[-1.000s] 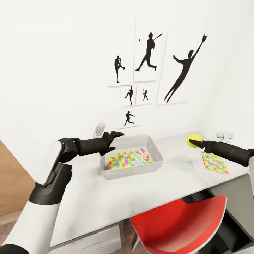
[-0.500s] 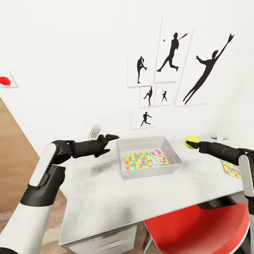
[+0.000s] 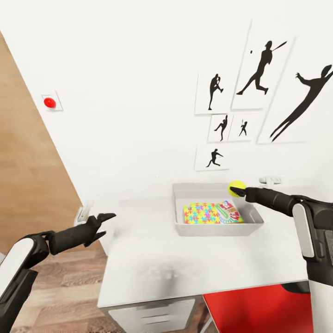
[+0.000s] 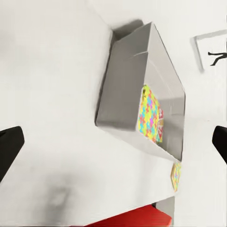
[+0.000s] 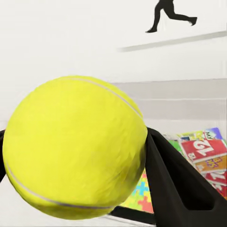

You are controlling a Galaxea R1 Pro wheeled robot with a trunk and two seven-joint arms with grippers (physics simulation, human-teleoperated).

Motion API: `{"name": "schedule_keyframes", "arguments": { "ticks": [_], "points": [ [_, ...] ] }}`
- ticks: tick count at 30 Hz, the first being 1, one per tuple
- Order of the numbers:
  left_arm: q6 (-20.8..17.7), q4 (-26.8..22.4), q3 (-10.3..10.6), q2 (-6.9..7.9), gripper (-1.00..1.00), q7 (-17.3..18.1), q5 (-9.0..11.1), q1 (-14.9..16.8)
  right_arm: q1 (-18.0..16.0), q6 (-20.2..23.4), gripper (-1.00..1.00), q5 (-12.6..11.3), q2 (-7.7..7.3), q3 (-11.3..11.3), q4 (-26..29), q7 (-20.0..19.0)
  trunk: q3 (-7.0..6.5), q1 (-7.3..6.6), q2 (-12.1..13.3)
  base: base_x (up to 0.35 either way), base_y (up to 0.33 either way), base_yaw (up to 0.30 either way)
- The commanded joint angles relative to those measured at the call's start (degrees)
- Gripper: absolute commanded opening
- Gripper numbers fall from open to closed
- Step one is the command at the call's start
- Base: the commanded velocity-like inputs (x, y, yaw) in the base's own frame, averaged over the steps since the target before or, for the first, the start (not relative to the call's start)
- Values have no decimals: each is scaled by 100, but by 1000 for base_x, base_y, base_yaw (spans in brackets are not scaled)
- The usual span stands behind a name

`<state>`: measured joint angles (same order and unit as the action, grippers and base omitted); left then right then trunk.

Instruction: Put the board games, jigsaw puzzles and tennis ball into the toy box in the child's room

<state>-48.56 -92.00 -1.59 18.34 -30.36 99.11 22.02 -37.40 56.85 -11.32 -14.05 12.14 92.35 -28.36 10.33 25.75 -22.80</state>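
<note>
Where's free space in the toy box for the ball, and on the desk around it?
Toy box: jigsaw puzzle and board game cover most of the floor; a bare strip shows along the far wall, under the tennis ball in the right tool. Table: bare in front of the box and on its left, toward the left tool.

Left arm (image 3: 69, 236) outstretched, jaws apart.

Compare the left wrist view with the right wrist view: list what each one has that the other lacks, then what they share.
Left wrist view: the whole toy box on the table, a second jigsaw puzzle lying outside it, and the red chair.
Right wrist view: the tennis ball clamped in the right gripper.
Both: the puzzle and a game box inside the box.
</note>
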Motion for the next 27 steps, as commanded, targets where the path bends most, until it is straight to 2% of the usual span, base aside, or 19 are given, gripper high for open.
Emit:
{"name": "schedule_keyframes", "arguments": {
  "ticks": [1,3,8,10,12,13,14,17,18,21,25,26,27],
  "points": [
    [-5,0,-136,5,100,-44,-84,-154,-5,33,-100,-25,7,5,-3,1,13,4,-12,0,0,288],
    [-5,2,-256,13,100,-29,-222,-313,-5,26,-100,-22,28,-42,-9,3,16,4,-12,0,0,272],
    [1,34,-359,19,100,-26,-341,-479,-4,16,-100,7,126,-206,-27,33,19,4,-12,0,0,126],
    [4,58,-370,20,100,-29,-365,-509,-19,17,-100,11,199,-245,-164,291,20,4,-12,58,4,30],
    [7,74,-374,21,100,-31,-376,-523,-140,12,-100,9,342,-275,-490,584,20,4,-12,197,56,12],
    [6,75,-373,21,100,-33,-377,-525,-169,8,-100,10,398,-280,-590,629,20,4,-12,242,82,8],
    [9,79,-371,18,100,-39,-381,-527,-211,-29,-100,14,523,-289,-758,694,20,4,-12,207,74,5],
    [9,83,-373,14,100,-51,-380,-531,-261,-199,-100,72,777,-324,-984,780,20,4,-12,113,40,3],
    [9,86,-374,14,100,-54,-379,-531,-266,-218,-100,94,806,-352,-1006,789,20,4,-12,54,19,1],
    [11,135,-376,13,100,-65,-376,-532,-279,-275,-100,164,881,-598,-1132,816,20,4,-12,30,11,1],
    [12,167,-377,12,100,-72,-375,-532,-304,-304,-100,190,926,-798,-1366,830,20,4,-12,9,3,0],
    [13,185,-377,12,100,-75,-375,-532,-414,-326,-100,204,1041,-958,-1704,838,20,4,-12,2,1,0],
    [13,186,-377,12,100,-75,-375,-532,-441,-335,-100,205,1057,-971,-1774,839,20,4,-12,1,0,0]
  ]
}}
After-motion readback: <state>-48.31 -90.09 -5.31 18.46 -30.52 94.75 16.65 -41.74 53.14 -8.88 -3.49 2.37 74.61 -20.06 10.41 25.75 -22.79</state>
